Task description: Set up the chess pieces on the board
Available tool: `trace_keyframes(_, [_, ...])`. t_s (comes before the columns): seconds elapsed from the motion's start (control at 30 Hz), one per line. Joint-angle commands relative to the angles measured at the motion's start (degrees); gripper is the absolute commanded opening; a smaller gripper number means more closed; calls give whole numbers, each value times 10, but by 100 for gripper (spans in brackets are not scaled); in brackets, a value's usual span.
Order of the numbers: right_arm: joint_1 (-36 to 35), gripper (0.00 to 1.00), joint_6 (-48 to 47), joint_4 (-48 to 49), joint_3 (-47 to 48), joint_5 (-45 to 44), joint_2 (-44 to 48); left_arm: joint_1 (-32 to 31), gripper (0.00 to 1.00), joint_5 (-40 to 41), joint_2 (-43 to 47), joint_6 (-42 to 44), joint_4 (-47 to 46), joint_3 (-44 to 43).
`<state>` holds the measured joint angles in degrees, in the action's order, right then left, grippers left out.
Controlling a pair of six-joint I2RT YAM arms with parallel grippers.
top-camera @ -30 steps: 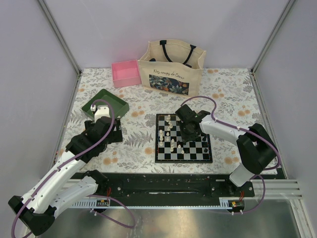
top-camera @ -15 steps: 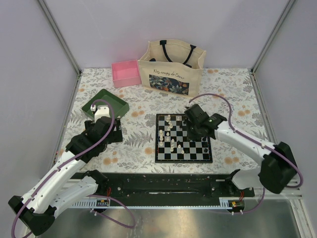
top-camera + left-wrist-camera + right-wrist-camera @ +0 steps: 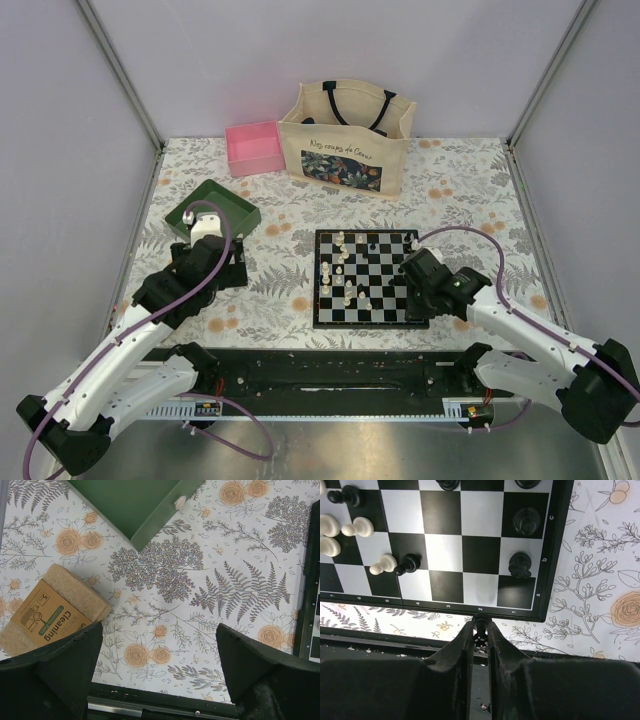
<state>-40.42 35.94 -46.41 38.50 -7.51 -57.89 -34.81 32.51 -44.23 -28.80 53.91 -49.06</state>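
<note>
We record one table, its top covered in a pale cloth printed with ferns and orange roses. On it we count:
- a pink box, far side, just beside the tote bag
- a cream tote bag, upright, black handles, flower print facing us
- a green tray, left, set at an angle
- a wrapped sponge, label up, near the tray's corner, apart from it
- a board, right of centre
- a black rail along the near edge
</note>
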Motion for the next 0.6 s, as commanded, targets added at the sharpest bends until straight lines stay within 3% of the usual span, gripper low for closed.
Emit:
trace_keyframes(0.0, [-5, 18, 35, -12, -8, -24, 2, 3, 99, -7, 5, 7, -20, -17])
trace_keyframes(0.23, [-1, 19, 60, -13, -28, -55, 6, 3, 99, -6, 7, 6, -20, -16])
trace_keyframes(0.57, [75, 21, 36, 19, -39, -8, 13, 3, 99, -8, 1, 7, -21, -16])
